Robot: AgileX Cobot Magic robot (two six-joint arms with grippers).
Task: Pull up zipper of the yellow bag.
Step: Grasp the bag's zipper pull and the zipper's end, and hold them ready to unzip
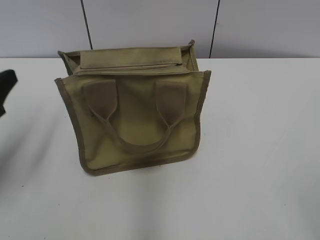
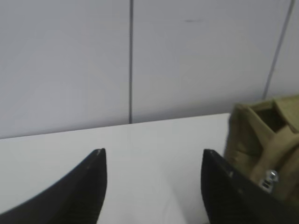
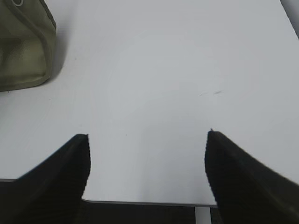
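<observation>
Both hands (image 2: 152, 161) (image 3: 147, 140) wide open, empty.

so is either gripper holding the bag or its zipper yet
No. The left gripper and right gripper are both open and empty, clear of the bag.

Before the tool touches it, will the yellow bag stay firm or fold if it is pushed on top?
The yellow bag is probably soft: its cloth walls lean and its handle hangs limp. It looks light and may slide on the smooth white table. It stands upright alone, so a push near the zipper could tip or crumple it.
</observation>
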